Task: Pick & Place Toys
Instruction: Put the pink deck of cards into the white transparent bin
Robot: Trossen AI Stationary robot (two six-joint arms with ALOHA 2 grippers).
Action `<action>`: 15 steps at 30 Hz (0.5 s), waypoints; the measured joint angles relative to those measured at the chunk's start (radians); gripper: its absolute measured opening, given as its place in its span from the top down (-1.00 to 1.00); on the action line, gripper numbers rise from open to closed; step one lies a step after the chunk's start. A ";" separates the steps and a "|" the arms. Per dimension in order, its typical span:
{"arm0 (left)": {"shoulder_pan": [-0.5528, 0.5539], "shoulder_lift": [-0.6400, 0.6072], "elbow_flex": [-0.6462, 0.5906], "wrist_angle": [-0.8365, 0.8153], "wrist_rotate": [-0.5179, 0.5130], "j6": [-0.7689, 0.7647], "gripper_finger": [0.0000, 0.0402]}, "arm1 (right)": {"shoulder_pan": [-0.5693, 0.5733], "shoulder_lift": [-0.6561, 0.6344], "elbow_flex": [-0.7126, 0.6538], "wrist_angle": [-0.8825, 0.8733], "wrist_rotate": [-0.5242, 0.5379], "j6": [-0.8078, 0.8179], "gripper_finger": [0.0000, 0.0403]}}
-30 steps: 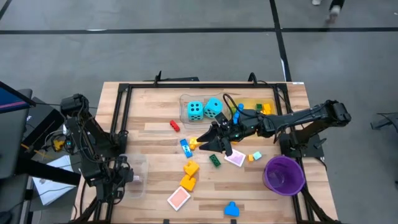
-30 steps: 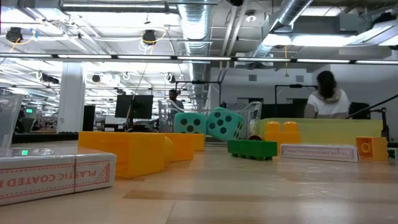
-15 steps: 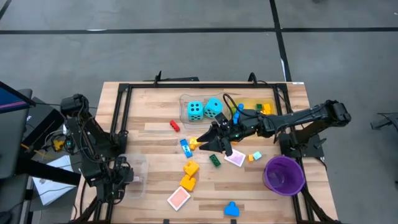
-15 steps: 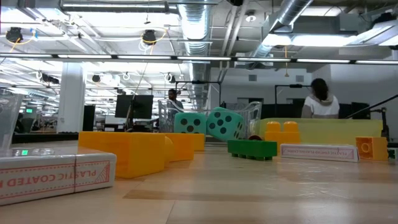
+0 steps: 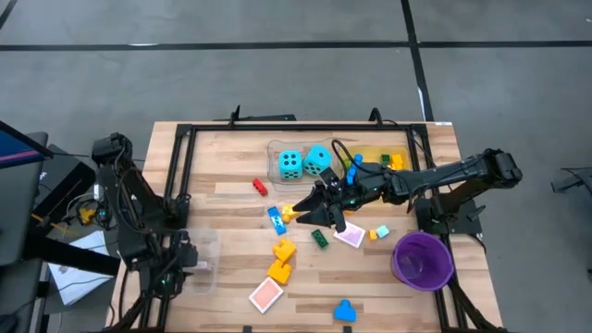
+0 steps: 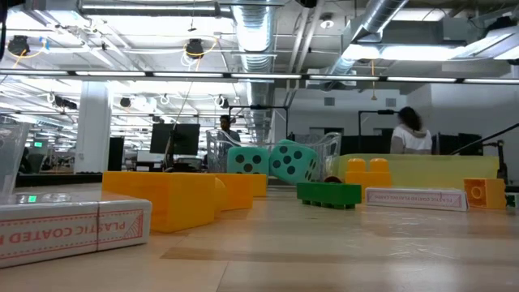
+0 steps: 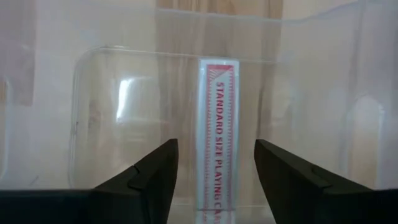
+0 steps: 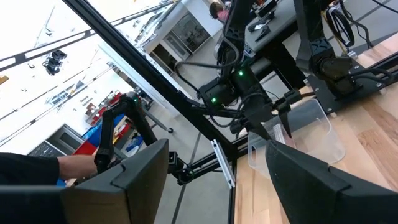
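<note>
Since the earlier frame the left arm has shifted slightly at the lower left of the high view; its left gripper (image 7: 215, 180) hangs over the clear tray (image 5: 205, 262), jaws parted, a playing-card box between them. The right gripper (image 5: 313, 211) sits mid-frame with fingers apart, empty, among scattered bricks (image 5: 281, 251). Both dice (image 5: 290, 164) rest upper centre; a pink tile (image 5: 266, 295) lies bottom centre.

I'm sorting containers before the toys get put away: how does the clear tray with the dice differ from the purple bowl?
The clear tray is rectangular and see-through, while the purple bowl is round and opaque. The tray sits at the table's far edge near the middle and holds two turquoise dice; the bowl sits at the near right corner, and no toy shows in it. Both rest on the wooden table, upright and open-topped.
</note>
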 joint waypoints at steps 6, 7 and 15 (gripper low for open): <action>0.000 -0.019 0.000 -0.010 -0.001 0.001 0.03 | 0.000 0.000 0.000 0.000 0.000 -0.003 -0.29; 0.000 -0.013 0.000 -0.009 -0.001 0.003 0.05 | 0.000 0.002 0.000 0.001 0.000 -0.003 -0.29; 0.000 -0.001 0.000 -0.011 -0.001 0.004 0.29 | 0.008 0.008 0.000 0.000 0.000 -0.002 -0.29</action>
